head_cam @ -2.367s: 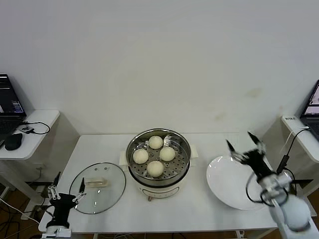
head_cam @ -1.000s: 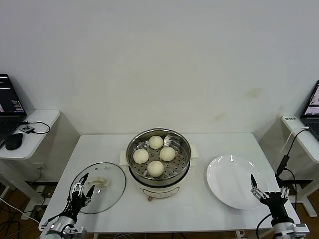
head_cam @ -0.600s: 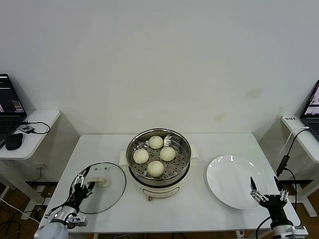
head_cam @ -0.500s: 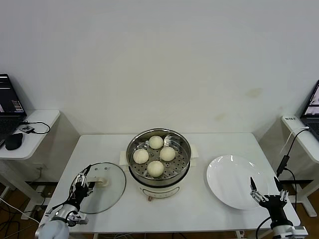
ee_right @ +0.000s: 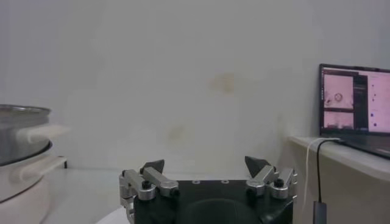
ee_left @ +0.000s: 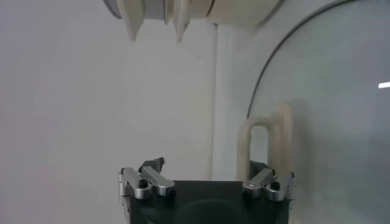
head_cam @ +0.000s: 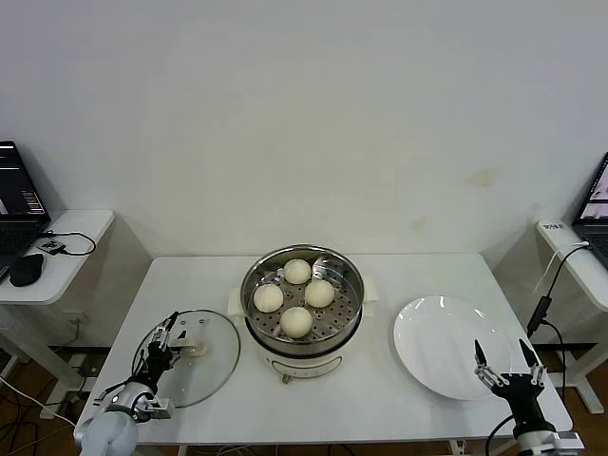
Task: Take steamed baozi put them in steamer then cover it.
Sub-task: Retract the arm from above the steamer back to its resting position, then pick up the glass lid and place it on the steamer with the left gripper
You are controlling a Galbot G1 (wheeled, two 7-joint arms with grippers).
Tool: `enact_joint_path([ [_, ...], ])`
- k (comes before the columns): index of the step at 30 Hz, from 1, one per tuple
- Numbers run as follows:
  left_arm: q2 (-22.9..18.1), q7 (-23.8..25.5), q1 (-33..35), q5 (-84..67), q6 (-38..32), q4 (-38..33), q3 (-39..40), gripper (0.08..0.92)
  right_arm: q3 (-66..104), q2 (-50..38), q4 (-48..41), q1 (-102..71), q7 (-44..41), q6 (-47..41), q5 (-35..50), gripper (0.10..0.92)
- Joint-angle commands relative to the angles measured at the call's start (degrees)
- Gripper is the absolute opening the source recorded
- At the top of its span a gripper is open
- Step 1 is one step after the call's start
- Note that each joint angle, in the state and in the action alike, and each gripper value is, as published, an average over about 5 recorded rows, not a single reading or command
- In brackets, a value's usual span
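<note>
Several cream-white baozi (head_cam: 296, 321) lie on the perforated tray of the steel steamer (head_cam: 347, 306), which stands uncovered at the table's middle. Its glass lid (head_cam: 204, 372) lies flat to its left, cream handle (head_cam: 197, 349) up. My left gripper (head_cam: 163, 334) hovers low over the lid, open. In the left wrist view the handle (ee_left: 266, 141) stands at one fingertip (ee_left: 263, 177), off the gripper's (ee_left: 207, 175) centre, nothing gripped. My right gripper (head_cam: 501, 353) waits open and empty by the table's front right corner; the right wrist view shows its (ee_right: 207, 165) spread jaws.
A bare white plate (head_cam: 439, 350) lies right of the steamer, just beyond the right gripper. Side tables with laptops (head_cam: 17, 195) flank the table; a cable (head_cam: 543, 302) hangs at the right. The steamer's base (ee_left: 244, 7) shows beyond the lid in the left wrist view.
My left gripper has moved in from the table's front edge over the lid toward its handle. My right gripper has come down from above the plate to the front right corner.
</note>
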Motion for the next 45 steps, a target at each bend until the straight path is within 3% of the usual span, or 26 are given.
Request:
enact_joint_path([
  [1, -0.21, -0.35, -0.81, 0.39, 0.06, 1.20, 0.10, 0.637, -0.09, 0.02, 0.03, -0.08, -0.03, 0.12, 0.00, 0.823],
  [11, -0.25, -2.59, 1.14, 0.56, 0.01, -1.19, -1.16, 0.351, -0.61, 0.03, 0.51, -0.27, -0.07, 0.23, -0.19, 0.823],
  [19, 0.95, -3.02, 7.25, -0.55, 4.16, -11.91, -5.03, 0.157, -1.45, -0.13, 0.13, -0.21, -0.14, 0.72, -0.96, 0.823],
  [25, 4.99, 4.37, 13.13, -3.29, 13.59, -24.57, -9.07, 0.151, -2.20, -0.57, -0.14, 0.08, -0.18, 0.82, -1.21, 0.823],
  [34, 10.24, 12.04, 11.02, -8.80, 19.44, -31.22, -12.90, 0.151, -2.91, -1.16, -0.51, 0.42, -0.25, 1.19, -1.83, 0.823],
  [41, 14.70, 17.77, 8.07, -15.45, 24.42, -37.54, -6.03, 0.151, -2.94, -0.80, -0.58, 0.77, -0.06, 1.76, -4.22, 0.823],
  [45, 16.32, 17.97, 4.39, -17.00, 27.32, -39.42, 1.68, 0.151, -2.89, 0.45, -0.33, 0.68, 0.56, 2.27, -8.57, 0.823],
])
